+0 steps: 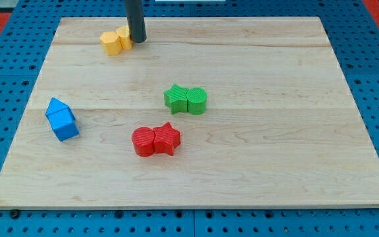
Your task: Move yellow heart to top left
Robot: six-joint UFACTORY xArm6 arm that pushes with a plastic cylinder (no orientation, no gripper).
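Two yellow blocks touch each other near the view's top left of the wooden board (255,164). The left one (112,43) looks hexagonal; the right one (124,37) is partly hidden by the rod and its heart shape cannot be made out. My tip (137,41) stands at the right side of the right yellow block, touching it or nearly so. The dark rod rises from there out of the view's top.
Two green blocks (185,100) sit together near the middle. A red cylinder (143,141) and a red star (167,138) touch below them. Two blue blocks (62,119) sit at the view's left. Blue pegboard surrounds the board.
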